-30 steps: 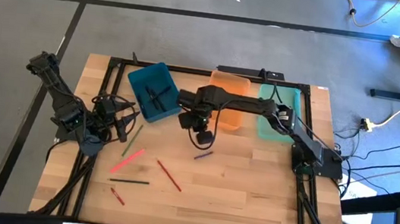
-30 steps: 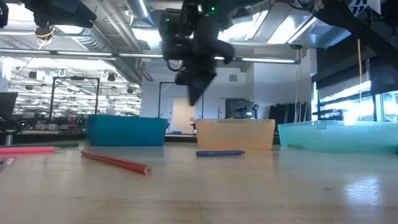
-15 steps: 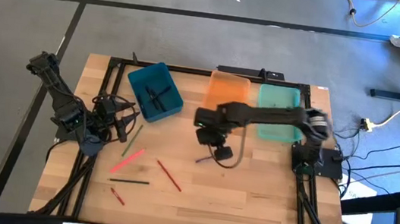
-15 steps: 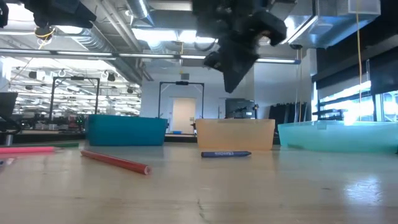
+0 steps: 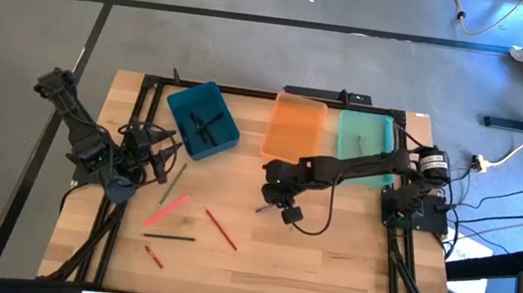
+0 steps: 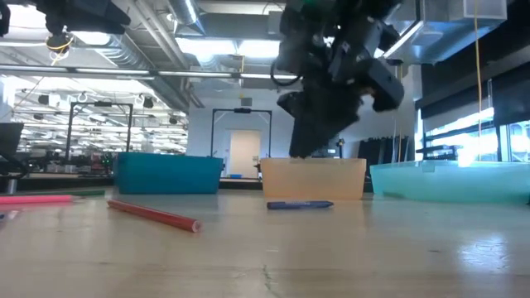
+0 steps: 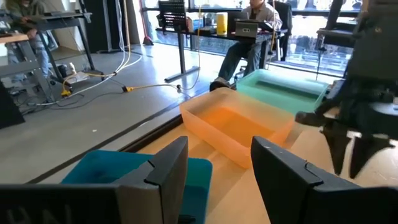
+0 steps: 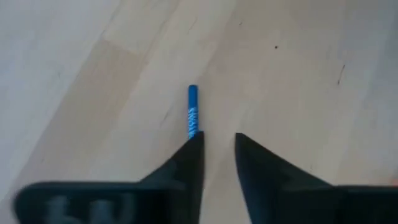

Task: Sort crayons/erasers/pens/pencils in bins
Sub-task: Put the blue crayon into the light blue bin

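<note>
Overhead, three bins [image 5: 295, 131], six loose crayons [image 5: 222, 229]

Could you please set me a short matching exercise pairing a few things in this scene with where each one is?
Things:
1. blue crayon
2. teal-blue bin
3. left gripper
4. orange bin

Places:
a. between the other two bins
b. on the bare wood under the right gripper
c. at the table's left edge
d. holds dark sticks

Pairs: 1-b, 2-d, 3-c, 4-a

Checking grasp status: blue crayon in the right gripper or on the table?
On the table: blue crayon lies flat; right gripper open above it.
</note>
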Motion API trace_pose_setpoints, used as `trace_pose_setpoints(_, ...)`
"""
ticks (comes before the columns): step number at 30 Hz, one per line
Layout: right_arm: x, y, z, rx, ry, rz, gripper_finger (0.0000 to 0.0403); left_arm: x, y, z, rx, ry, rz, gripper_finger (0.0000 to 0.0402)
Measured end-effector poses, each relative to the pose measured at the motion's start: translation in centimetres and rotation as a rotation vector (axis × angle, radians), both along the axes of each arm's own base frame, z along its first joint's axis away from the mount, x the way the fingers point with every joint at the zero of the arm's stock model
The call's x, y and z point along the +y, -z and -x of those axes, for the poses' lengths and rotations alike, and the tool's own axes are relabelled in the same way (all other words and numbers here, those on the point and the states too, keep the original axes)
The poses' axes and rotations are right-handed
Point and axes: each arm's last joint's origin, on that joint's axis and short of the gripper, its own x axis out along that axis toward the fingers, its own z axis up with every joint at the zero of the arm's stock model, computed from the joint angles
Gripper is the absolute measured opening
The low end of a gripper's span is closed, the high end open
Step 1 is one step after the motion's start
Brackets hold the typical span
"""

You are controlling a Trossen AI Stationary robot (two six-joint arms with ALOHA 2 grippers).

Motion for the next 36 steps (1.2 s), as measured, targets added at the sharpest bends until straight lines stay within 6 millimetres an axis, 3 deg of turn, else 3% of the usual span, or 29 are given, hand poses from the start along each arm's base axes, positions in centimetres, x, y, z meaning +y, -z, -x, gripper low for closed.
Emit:
trace_pose_setpoints(4, 0.2, 2.1, 0.6, 0.005, -0.041, -0.016, 0.0142, 0.2, 0.1, -0.1, 0.027, -0.006, -0.004, 0.0170)
trace_pose_setpoints(8, 0.2, 3.8, 0.9, 0.035, -0.055, -0.028, 0.0146, 0.3, 0.1, -0.2, 0.043, -0.010, 0.011, 0.0170)
trace_pose_setpoints(21, 0.2, 6.6, 0.2, 0.088, -0.050, -0.014, 0.0067, 0.7, 0.1, -0.4, 0.046, -0.042, 0.014, 0.0170)
trace_pose_setpoints(28, 0.1, 6.1, 0.0, 0.086, -0.023, 0.031, 0.0019, 0.7, 0.1, -0.4, 0.058, -0.040, 0.010, 0.0170)
trace_pose_setpoints(36, 0.0, 2.9, -1.5, 0.180, 0.007, 0.041, 0.0047, 0.7, 0.1, -0.5, 0.062, -0.039, 0.006, 0.0170)
